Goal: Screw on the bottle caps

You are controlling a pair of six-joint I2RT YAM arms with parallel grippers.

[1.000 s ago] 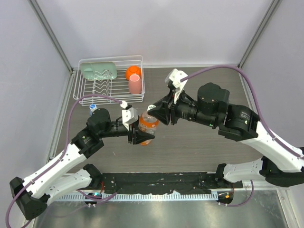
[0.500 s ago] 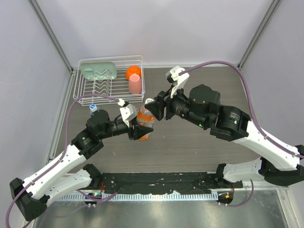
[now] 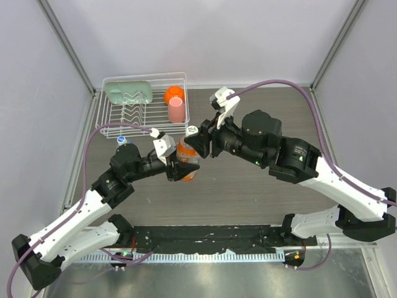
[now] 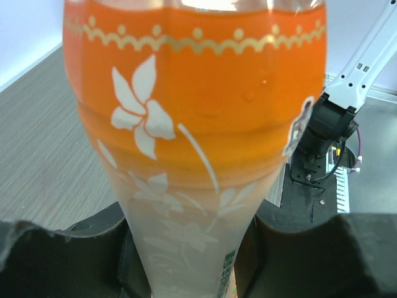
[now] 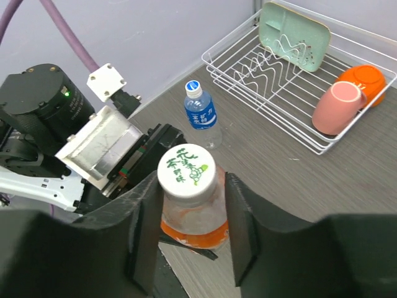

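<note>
Grey wood-grain table, white dish rack at far left. Mid-table, the left gripper clamps the orange bottle low down. The right gripper straddles its white cap, jaws slightly parted. The blue-label bottle stands capped beside the rack.

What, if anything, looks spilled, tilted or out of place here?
Nothing stands out. The orange bottle sits in the left pincer with its cap squarely on top; the blue-label bottle stands upright and capped, and no liquid shows on the table.
</note>
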